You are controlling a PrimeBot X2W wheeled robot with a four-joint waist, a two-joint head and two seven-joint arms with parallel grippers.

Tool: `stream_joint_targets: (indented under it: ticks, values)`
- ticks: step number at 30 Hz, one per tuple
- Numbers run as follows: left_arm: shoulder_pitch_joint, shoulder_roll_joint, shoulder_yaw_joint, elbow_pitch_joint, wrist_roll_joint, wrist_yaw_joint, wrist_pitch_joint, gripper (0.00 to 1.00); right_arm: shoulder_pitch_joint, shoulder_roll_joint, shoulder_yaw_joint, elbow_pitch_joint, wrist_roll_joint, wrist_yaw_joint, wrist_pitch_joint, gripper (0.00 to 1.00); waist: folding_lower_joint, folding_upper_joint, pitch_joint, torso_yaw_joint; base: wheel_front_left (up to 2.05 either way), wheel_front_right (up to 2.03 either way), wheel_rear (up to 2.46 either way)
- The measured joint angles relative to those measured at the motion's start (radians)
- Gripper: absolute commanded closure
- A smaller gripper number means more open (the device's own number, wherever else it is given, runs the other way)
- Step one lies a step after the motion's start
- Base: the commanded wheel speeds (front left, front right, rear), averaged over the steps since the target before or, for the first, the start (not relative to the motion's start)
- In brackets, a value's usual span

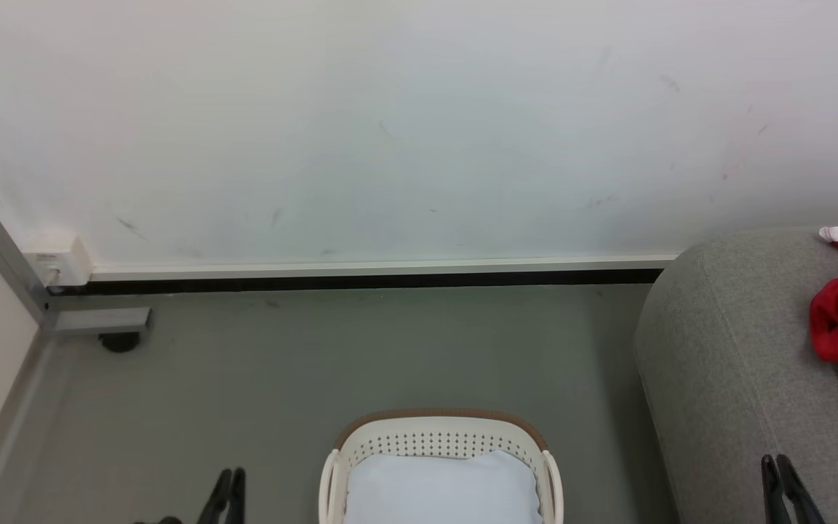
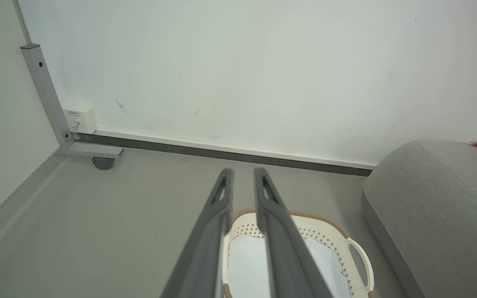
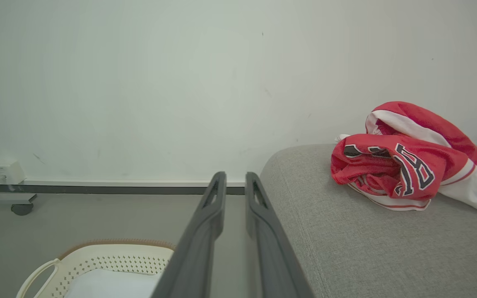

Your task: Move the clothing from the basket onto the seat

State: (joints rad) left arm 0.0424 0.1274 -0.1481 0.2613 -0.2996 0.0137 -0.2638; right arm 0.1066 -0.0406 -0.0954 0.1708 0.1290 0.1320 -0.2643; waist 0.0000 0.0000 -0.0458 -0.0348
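Left wrist view: the left hand (image 2: 242, 171) is seen with its two dark fingers parted by a narrow gap, and nothing is held between them. In the right wrist view the right hand (image 3: 235, 176) is noted in the same state, with a narrow gap and nothing gripped. Neither hand is in contact with any object.

Below and beyond the left fingers, the basket (image 2: 325, 219) is recorded standing on the floor (image 2: 97, 231), near the rounded end of the seat (image 3: 367, 248) but apart from it. Only a plain white pad (image 1: 441, 487) is observed inside the basket. No red fabric is seen in the part that is in frame. The basket's near end is cut off in every view, so that part cannot be checked.

The clothing (image 3: 404, 165) is found on top of the seat, toward its back edge by the wall (image 3: 139, 82) and well away from the basket.

Progress, as judged: the transfer appears complete or very nearly so. Nothing is seen left to move, and only the hidden near end of the basket would need to be confirmed.

Appearance of the clothing: one crumpled heap of bright red fabric is noted, folded over on itself. White trim is exposed along several edges, and black characters outlined in white are visible on the front fold. A white-edged end trails onto the grey upholstery at one side. The heap rests fully on the cushion and nothing overhangs the seat's edge as far as can be seen.
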Motion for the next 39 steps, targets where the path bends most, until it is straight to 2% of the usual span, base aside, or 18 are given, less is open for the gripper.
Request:
stream_joint_targets:
  ticks: [4,23,39]
  values:
    - [0.016,-0.01,-0.002,0.03,-0.014,-0.001,0.006,1.0,0.004,0.011,0.0,0.033,0.008,0.0,0.009,1.0,0.0,0.0,0.0,0.0,0.0,0.0,0.0]
    - [-0.01,-0.026,0.059,0.024,-0.321,-0.033,0.097,1.0,-0.028,0.009,-0.003,0.043,0.367,0.0,0.098,1.0,0.0,0.0,0.008,0.006,0.0,0.0,0.0]
    - [-0.039,-0.037,0.105,0.016,-0.542,-0.058,0.158,1.0,-0.067,0.008,-0.005,0.05,0.614,0.0,0.159,1.0,0.0,0.0,0.014,0.01,0.0,0.0,0.0]
